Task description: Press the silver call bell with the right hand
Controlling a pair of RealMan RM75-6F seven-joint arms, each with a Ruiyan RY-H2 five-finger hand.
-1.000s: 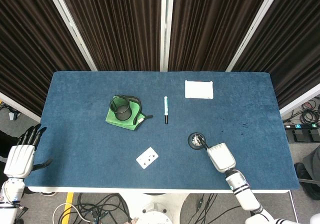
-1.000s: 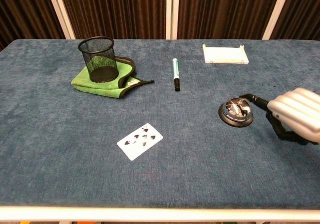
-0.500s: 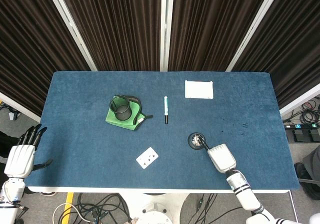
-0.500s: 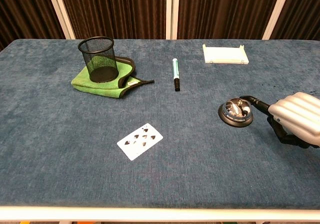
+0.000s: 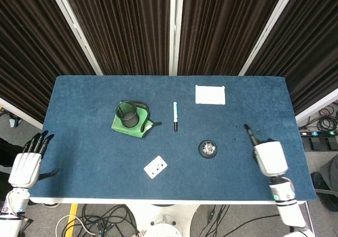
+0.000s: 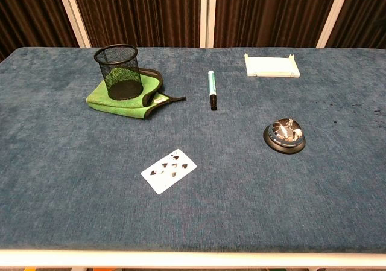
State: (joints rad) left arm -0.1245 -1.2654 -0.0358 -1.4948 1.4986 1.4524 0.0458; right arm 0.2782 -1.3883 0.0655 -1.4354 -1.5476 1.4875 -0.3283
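The silver call bell [image 5: 208, 149] stands on its black base right of the table's middle, and the chest view shows the call bell [image 6: 284, 135] with nothing touching it. My right hand [image 5: 268, 157] hovers well to the right of the bell, clear of it. One finger points up and to the left while the others are curled in, and the hand holds nothing. My left hand [image 5: 26, 166] hangs off the table's front left corner, fingers spread and empty. Neither hand shows in the chest view.
A black mesh cup [image 5: 128, 114] stands on a green cloth [image 5: 127, 123] at the left. A teal marker [image 5: 175, 115] lies mid-table, a white tray [image 5: 210, 94] at the back, and a playing card [image 5: 156, 167] near the front. The blue table [image 5: 79, 142] ends close behind my right hand.
My right hand has left the bell, moving right and slightly back, and has gone out of the chest view. The left hand has barely shifted.
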